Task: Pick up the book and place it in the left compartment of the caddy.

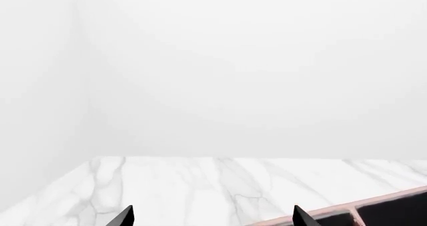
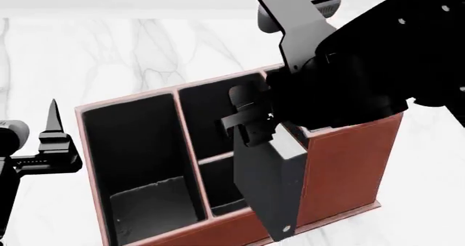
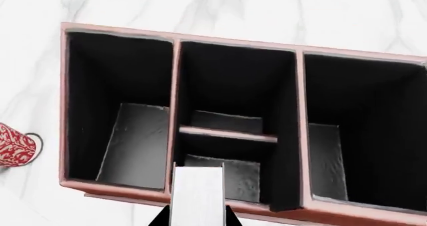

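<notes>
right gripper (image 2: 251, 127) is clamped on the book (image 2: 270, 187), holding it upright above the caddy (image 2: 341, 164), over the front part of the middle bay (image 3: 223, 136) and its crossbar (image 3: 228, 134). seen from the right wrist, the book's white page edges (image 3: 196, 196) lie between the two black fingertips, over the caddy's front wall. left compartment (image 2: 138, 164), the long undivided bay beside the middle bay, holds nothing but its black lining. left gripper (image 1: 213, 218) hovers off the caddy's left wall, not touching it; its two fingertips stand well apart with nothing between them, above the marble table (image 1: 187, 186). red-and-white mug (image 3: 17, 148) stands on the table just beyond the caddy's left wall.
</notes>
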`<state>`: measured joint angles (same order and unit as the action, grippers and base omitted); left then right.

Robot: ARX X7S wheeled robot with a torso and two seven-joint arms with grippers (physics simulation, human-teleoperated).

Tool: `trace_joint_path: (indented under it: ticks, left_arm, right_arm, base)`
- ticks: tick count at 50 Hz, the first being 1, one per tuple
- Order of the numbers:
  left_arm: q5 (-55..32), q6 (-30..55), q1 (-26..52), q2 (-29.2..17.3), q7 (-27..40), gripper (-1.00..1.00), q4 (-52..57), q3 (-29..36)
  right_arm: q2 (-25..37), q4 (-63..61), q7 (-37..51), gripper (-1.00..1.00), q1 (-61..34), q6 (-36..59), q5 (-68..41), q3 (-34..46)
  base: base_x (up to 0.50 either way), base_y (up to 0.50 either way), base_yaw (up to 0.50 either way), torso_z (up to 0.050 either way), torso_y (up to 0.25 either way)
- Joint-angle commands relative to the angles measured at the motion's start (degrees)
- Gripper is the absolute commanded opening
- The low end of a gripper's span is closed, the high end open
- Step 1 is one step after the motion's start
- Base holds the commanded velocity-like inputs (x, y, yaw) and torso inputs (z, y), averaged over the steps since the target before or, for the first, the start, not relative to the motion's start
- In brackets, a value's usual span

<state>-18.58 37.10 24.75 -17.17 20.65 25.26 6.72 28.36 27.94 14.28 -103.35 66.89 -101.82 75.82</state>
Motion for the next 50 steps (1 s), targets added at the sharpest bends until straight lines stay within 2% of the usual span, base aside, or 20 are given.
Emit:
trace_joint_path:
  ticks: [1, 13, 24, 32, 42, 50]
  left_arm:
    - [-0.31, 0.34, 0.46, -0.2, 0.21, 1.0, 0.1, 0.07]
    - [-0.66, 0.79, 0.4, -0.44, 0.56, 1.0, 1.0, 0.21]
    - [-1.04, 1.19, 0.19, -0.69, 0.87, 1.0, 1.79, 0.19]
    - [-1.26, 1.13, 0.02, -0.75, 1.01, 1.0, 2.01, 0.24]
    - [-1.49, 0.94, 0.16, -0.83, 1.09, 1.0, 1.79, 0.23]
    - [-1.68, 0.74, 0.13, -1.02, 1.08, 1.0, 1.6, 0.11]
  right_arm:
    - [-9.18, 10.4, -11.07, -1.0, -4.18, -2.6, 9.19, 1.41]
    - [-19.38, 20.67, -21.68, -1.0, -8.01, -5.86, 14.72, 3.84]
    - [-27.82, 29.05, -29.26, -1.0, -7.62, -10.4, 17.82, 5.28]
    - [-28.32, 27.11, -27.8, -1.0, -6.78, -13.5, 14.05, 6.84]
    - [-28.35, 25.19, -27.0, -1.0, -5.47, -17.6, 8.68, 12.99]
    - [-28.35, 24.67, -26.17, -1.0, -2.34, -22.66, 9.6, 14.49]
  base:
    - [0.0, 0.0, 0.0, 0.0, 0.0]
    - [0.0, 0.0, 0.0, 0.0, 0.001]
    - [0.0, 0.0, 0.0, 0.0, 0.001]
    - [0.0, 0.0, 0.0, 0.0, 0.001]
    - [0.0, 0.0, 0.0, 0.0, 0.001]
    - [0.0, 0.0, 0.0, 0.0, 0.001]
